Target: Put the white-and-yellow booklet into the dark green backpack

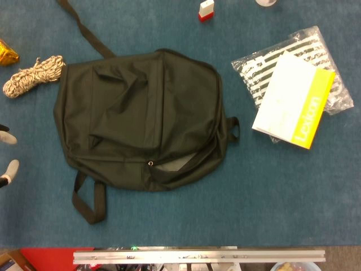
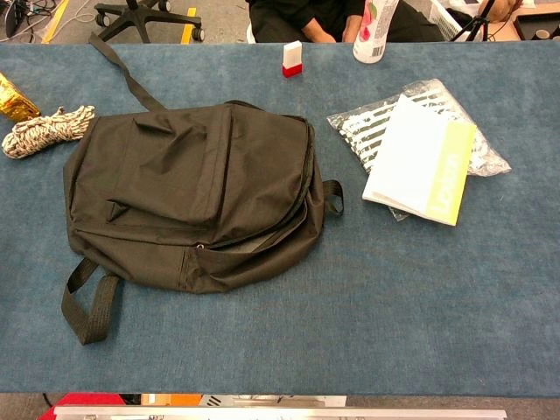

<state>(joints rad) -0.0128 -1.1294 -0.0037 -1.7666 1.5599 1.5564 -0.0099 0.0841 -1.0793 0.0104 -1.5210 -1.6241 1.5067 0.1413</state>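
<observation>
Backpack (image 1: 141, 118) first: the dark green bag lies flat in the middle of the blue table (image 1: 225, 214), its main zipper partly open along the near edge, straps trailing. Well to its right, the white-and-yellow booklet (image 1: 293, 101) rests on a striped plastic bag (image 1: 265, 65). A coiled rope (image 1: 34, 74) sits at the far left, a small red-and-white box (image 1: 206, 11) at the far edge. At the left edge, pale fingertips (image 1: 8, 169) of the left hand peek in; I cannot tell their pose. The right hand is out of sight.
</observation>
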